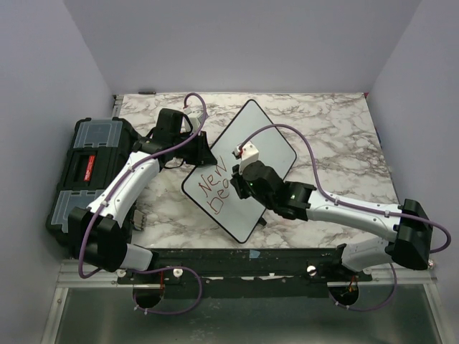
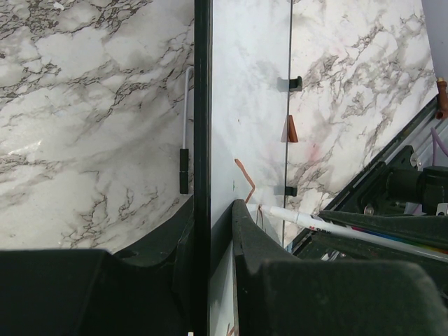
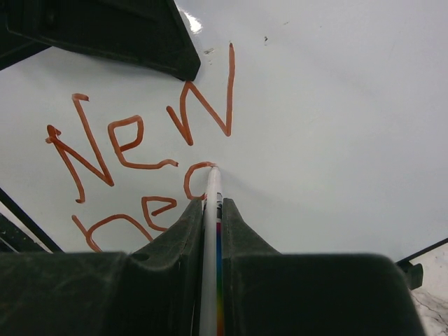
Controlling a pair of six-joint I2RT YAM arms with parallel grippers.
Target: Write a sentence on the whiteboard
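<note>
**Writing line two's third letter**

Right end effector (image 3: 210, 203) clamps a marker (image 3: 212, 183), tip touching the whiteboard (image 3: 336, 105) just ahead of it. The sentence (image 3: 133, 140) reads "New Be" plus a curve (probably a "g"). Left end effector (image 2: 213, 210) pinches the board's frame. Next, likely: close that loop steadily.

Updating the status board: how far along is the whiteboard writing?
Done: "New" and two letters of line two of the sentence are written. In hand: right gripper holds the marker, tip on the whiteboard at a half-formed third letter; left gripper clamps the board's edge. Left: the rest of the sentence.
</note>
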